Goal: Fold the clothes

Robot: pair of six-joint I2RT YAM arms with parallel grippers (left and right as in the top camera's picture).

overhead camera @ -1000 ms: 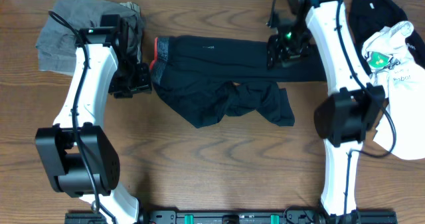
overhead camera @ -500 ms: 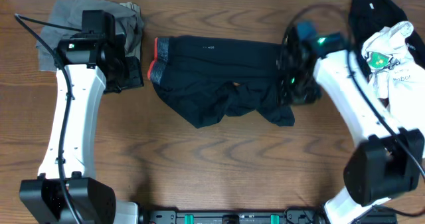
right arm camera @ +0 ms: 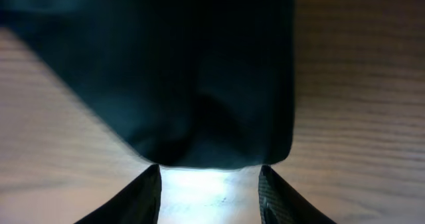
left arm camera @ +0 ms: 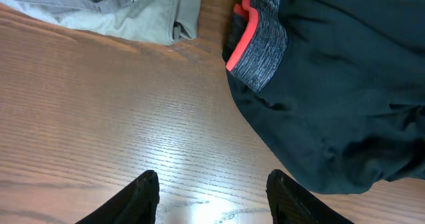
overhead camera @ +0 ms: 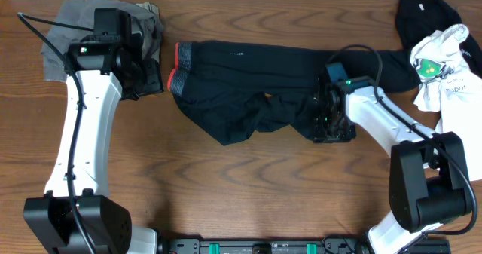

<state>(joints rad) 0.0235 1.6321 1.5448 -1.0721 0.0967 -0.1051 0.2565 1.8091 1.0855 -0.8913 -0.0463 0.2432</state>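
Observation:
The clothes in play are black trousers point(overhead camera: 248, 81) lying across the middle of the table, with the grey, red-lined waistband point(overhead camera: 181, 65) at the left. One leg runs straight to the right. The other lies crumpled in front, and its cuff point(right arm camera: 212, 117) ends just ahead of my right gripper point(right arm camera: 209, 174). That gripper point(overhead camera: 331, 124) is open and low over the wood, with only bare table between its fingers. My left gripper point(left arm camera: 212, 181) is open above bare wood, left of the waistband point(left arm camera: 259, 51) and apart from it. From above, the left gripper point(overhead camera: 144, 79) sits between the grey garment and the waistband.
A crumpled grey garment point(overhead camera: 75, 28) lies at the back left, showing as pale cloth point(left arm camera: 133, 11) in the left wrist view. A white shirt with a green mark point(overhead camera: 444, 65) and another black garment point(overhead camera: 422, 13) lie at the right edge.
My right arm has swung from the far straight leg toward the front, down to the cuff of the crumpled leg. My left arm has drawn back a little from the waistband.

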